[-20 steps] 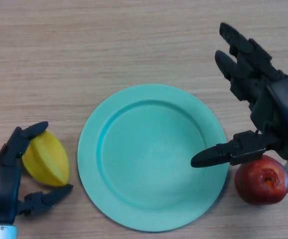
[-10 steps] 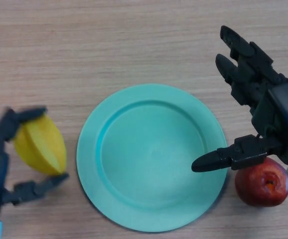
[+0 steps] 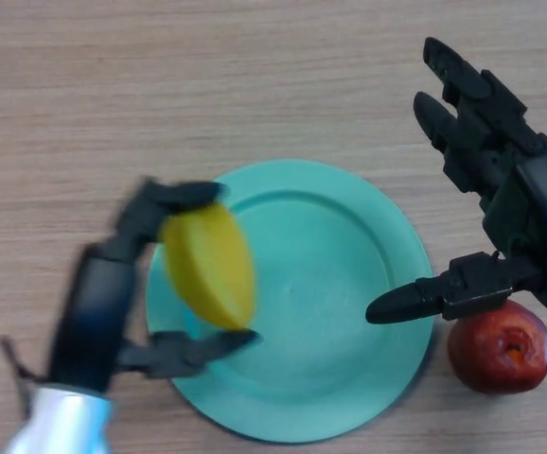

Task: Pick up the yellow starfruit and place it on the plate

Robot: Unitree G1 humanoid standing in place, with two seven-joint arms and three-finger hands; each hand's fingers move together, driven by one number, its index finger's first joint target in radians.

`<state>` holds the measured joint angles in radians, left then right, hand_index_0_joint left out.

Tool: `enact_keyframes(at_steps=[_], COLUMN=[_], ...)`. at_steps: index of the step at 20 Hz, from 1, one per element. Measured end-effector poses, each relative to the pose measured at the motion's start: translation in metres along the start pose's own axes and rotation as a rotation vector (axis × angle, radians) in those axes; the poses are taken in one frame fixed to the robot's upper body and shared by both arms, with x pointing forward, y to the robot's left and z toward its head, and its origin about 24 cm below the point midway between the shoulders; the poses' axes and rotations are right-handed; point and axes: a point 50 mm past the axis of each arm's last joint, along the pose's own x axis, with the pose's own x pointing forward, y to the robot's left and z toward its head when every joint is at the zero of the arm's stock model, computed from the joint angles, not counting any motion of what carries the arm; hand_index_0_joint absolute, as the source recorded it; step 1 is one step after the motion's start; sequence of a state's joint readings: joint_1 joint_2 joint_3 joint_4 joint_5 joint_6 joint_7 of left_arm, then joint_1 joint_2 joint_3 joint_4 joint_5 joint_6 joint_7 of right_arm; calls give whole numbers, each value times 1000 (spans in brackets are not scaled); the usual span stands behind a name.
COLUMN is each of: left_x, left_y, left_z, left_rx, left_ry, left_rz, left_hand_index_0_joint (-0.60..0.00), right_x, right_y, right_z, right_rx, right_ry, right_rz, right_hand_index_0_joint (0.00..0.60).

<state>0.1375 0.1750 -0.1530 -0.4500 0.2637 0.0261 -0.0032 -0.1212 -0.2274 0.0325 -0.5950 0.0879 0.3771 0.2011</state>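
Now, seen from the head camera, the robot's left hand holds the smooth yellow starfruit over the left rim of the round teal plate; its upper fingers curl across the top of the fruit while its thumb closes in beneath, so the starfruit is pinched between them at the centre-left of the frame; whether the fruit already touches the plate or hangs just above it cannot be told from this view. The plate lies flat on the pale wood-grain tabletop, filling the lower middle of the frame; its inner well is bare apart from the fruit overlapping its left side. At the right of the frame the robot's right hand is spread wide and holds nothing; its two thick fingers point toward the upper middle of the frame, clear of the plate, and its thumb reaches leftward over the plate's right rim. A dark red apple rests on the tabletop in the lower right corner, just beside the plate's right edge and directly under the right hand's palm; its stem hollow faces up toward the camera.
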Motion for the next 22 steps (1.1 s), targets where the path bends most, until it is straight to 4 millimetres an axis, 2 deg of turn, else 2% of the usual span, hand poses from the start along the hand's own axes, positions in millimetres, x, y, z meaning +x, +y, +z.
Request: enact_keyframes(at_steps=[2,4,5,6,7,8,9,10,11,16,18,19,22], left_x=[1,4,5,5,5,5,5,5,4,3,6,11,17], left_y=[-9,-10,-11,-11,-11,-12,-14,-15,-17,-23,-15,-4,27], left_z=[-12,-18,-21,-22,-22,-22,-25,-27,-31,-25,-7,5,22], left_rx=[-5,78,91,92,93,108,120,123,189,185,133,16,-28], left_ry=[53,74,87,96,96,96,106,117,135,139,110,102,12], left_rz=[-39,-48,-49,-50,-52,-56,-64,-69,-77,-127,-136,-123,-14], left_hand_index_0_joint=[-600,-600,-549,-450,-299,-200,-49,0,0,0,0,0,0], right_x=[0,0,0,0,0,0,0,0,0,0,0,0,-1], right_y=[-2,-8,-9,-9,-9,-9,-9,-9,-9,-9,-9,-9,-9], right_z=[-1,-4,-5,-5,-5,-5,-6,-6,-6,-7,-6,-6,-7], right_rx=[-1,-2,-2,-2,-2,-2,-2,-1,-2,-3,-6,-6,-5], right_ry=[2,19,24,24,24,24,25,26,27,28,26,26,30], right_rz=[-9,-32,-36,-36,-36,-36,-36,-36,-36,-36,-34,-34,-32], right_hand_index_0_joint=[0,0,0,0,0,0,0,0,0,0,0,0,0])
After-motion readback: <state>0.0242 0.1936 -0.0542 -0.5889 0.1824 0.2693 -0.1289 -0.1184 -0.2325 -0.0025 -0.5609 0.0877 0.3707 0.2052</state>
